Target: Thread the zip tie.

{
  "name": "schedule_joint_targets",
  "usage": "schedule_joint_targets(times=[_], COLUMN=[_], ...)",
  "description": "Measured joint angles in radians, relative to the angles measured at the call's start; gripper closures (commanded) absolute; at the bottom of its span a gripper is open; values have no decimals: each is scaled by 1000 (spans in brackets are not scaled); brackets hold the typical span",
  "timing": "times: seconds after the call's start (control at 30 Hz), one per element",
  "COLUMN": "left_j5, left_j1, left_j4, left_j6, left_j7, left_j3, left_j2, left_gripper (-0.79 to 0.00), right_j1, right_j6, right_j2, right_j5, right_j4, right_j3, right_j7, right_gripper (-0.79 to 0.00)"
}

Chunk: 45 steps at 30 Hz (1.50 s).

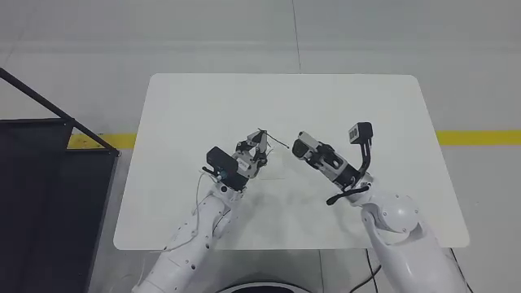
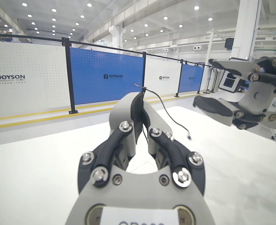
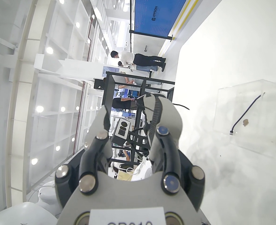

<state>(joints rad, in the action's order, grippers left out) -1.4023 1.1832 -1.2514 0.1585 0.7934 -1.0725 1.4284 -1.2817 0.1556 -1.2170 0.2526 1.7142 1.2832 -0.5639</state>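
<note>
top view: high above the smooth white table [image 1: 366, 106], the left gripper [image 1: 254, 148] hangs left of centre, pinched tight on a thin black zip tie [image 1: 275, 138]. from the left wrist view, its ribbed black pads press flat against the strap. the pointed tail pokes out past the fingertips, and the rest droops in a soft curve to the small square head, hanging free. just to the right, apart from the tie, the right gripper [image 1: 298, 146] gapes wide, grey metal fingers with dark rubbery pads, holding nothing. in the right wrist view a clear, square-cornered box [image 3: 246, 90] rests on the table with another black tie [image 3: 247, 111] lying inside.
</note>
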Motion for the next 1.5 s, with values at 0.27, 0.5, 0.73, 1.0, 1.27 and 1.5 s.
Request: schedule_joint_targets(times=[0.27,0.5,0.73,1.0,1.27,1.5], left_j5=[-6,-5,-2,4,3,-3], left_j1=[7,9,8,8,10,11], left_j4=[-1,-1,-2,-5,-8,-9], left_j6=[-1,0,0,1,2,7], left_j7=[7,11,12,9,6,4], left_j3=[-2,-4,-4,-7,-9,-11], left_j2=[0,1,2,4,4,4], left_gripper=[0,0,0,0,0,0], right_j1=[9,36,68,75,77,82], right_j6=[-61,-99,-112,-99,-89,-91], right_j2=[1,-6,-13,-17,-21,-23], right_j5=[-45,-39,-45,-56,-56,-59], right_j4=[11,1,-25,-32,-38,-43], right_j3=[-20,-57,-93,-114,-127,-135], right_j7=[-2,11,25,30,34,34], right_gripper=[-785,-646,-573,-477,-363,-252])
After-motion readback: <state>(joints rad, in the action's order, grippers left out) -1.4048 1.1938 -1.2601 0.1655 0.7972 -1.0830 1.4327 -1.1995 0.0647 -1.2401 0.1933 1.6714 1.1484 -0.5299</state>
